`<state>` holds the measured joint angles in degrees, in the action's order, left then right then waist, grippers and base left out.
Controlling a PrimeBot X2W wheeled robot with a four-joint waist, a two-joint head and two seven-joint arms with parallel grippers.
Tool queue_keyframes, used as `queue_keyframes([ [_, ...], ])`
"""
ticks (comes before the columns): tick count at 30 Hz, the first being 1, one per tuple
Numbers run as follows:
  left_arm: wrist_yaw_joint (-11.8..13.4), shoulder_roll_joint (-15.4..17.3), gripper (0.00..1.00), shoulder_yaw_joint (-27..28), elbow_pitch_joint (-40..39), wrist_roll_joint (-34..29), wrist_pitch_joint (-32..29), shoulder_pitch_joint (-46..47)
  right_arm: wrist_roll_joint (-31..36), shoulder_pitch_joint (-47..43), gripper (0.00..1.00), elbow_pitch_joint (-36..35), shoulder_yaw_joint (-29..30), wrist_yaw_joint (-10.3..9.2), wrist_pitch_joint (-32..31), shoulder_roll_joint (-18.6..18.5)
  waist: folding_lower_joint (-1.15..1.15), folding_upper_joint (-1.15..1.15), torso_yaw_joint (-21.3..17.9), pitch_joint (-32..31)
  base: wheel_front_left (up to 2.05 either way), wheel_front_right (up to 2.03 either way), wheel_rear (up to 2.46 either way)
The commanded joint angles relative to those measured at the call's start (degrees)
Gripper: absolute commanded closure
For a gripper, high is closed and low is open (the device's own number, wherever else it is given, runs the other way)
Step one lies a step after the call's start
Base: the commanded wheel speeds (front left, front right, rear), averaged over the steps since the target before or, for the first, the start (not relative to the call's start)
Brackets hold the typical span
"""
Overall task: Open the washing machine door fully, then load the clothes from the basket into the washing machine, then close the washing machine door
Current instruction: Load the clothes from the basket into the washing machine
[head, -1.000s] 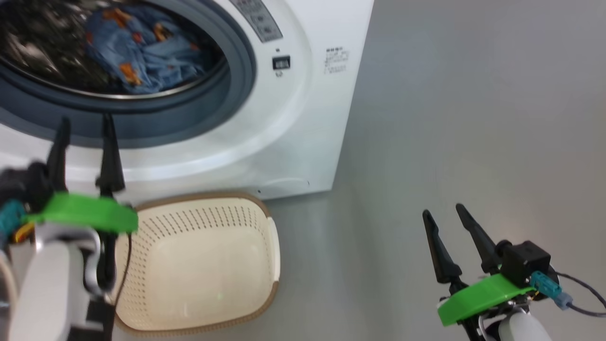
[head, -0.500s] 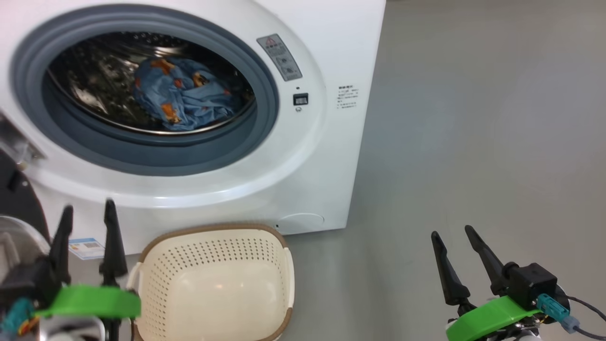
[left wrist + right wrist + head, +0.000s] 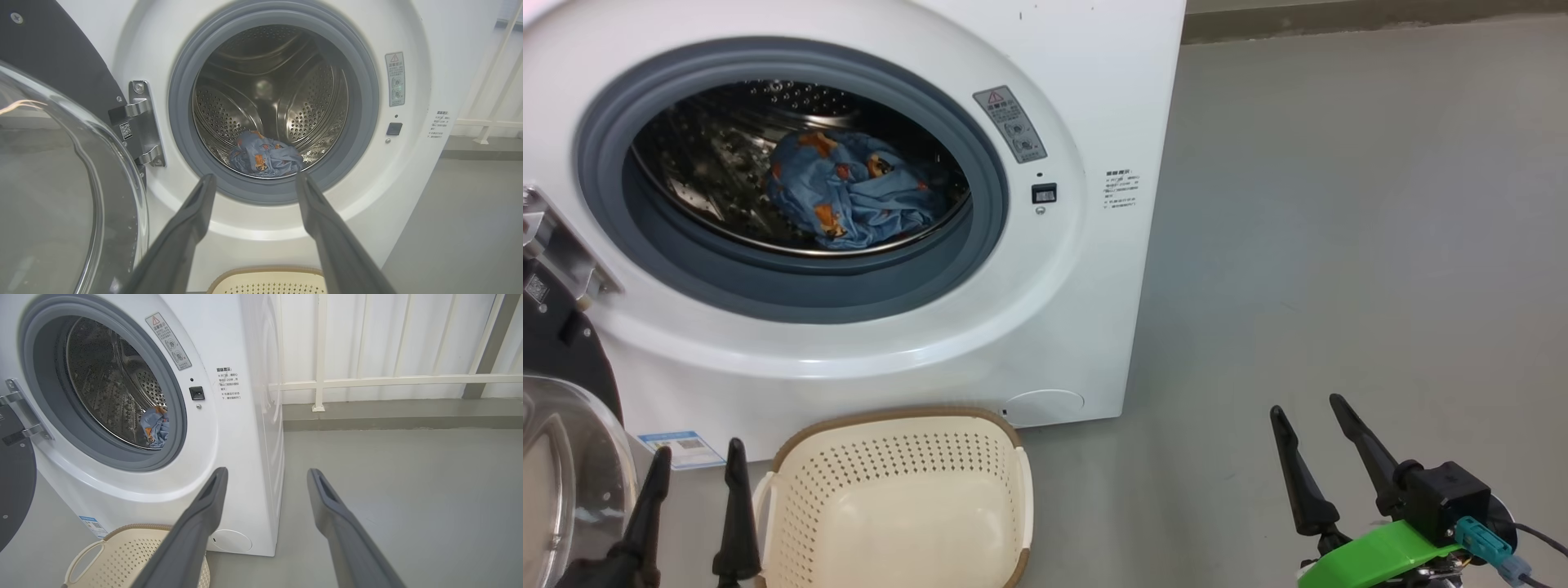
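Washing machine point(image 3: 1094, 82) on smooth grey floor point(image 3: 1339, 245), white railing point(image 3: 367, 380) beyond; left gripper point(image 3: 698, 447) and right gripper point(image 3: 1307, 404) wide, empty.

Bright, even, diffuse light leaves only faint, soft-edged shade on the smooth grey floor point(image 3: 1339, 245). The big white front-loading washing machine point(image 3: 1086, 82) carries a glossy pale band below its opening. Its perforated steel drum point(image 3: 318, 102) gives off small sparkles and one hazy bright spot. Pale reflections streak the bulging clear glass bowl of the round door point(image 3: 49, 183). The head view is sharp. In the wrist views the long dark fingers point(image 3: 192, 220) turn soft near the bottom edge. There the posts of the white metal railing point(image 3: 367, 381) lean with wide-angle distortion.
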<state>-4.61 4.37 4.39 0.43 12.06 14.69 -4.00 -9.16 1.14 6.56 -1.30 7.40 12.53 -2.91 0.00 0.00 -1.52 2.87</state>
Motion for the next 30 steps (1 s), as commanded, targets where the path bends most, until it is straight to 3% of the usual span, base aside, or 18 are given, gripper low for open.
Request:
queue_keyframes([
  [1,0.5,0.4,0.0,2.1,-2.6,-0.1,0.3,0.0,0.7,0.5,0.0,-2.3,-1.2,0.09,-0.3,0.0,0.0,0.0,-0.1,-0.3,0.0,0.0,0.0],
  [10,1.8,-0.2,0.0,1.8,-2.3,0.4,0.3,-2.3,1.0,-0.4,0.0,-3.3,-1.1,0.09,-0.9,0.0,0.0,0.0,0.2,-1.2,0.0,0.0,0.0],
  [30,1.4,0.1,0.0,1.4,-0.7,1.4,0.3,-1.6,1.0,0.1,0.0,-3.2,-1.2,0.09,-1.0,0.0,0.0,0.0,0.8,-0.9,0.0,0.0,0.0],
])
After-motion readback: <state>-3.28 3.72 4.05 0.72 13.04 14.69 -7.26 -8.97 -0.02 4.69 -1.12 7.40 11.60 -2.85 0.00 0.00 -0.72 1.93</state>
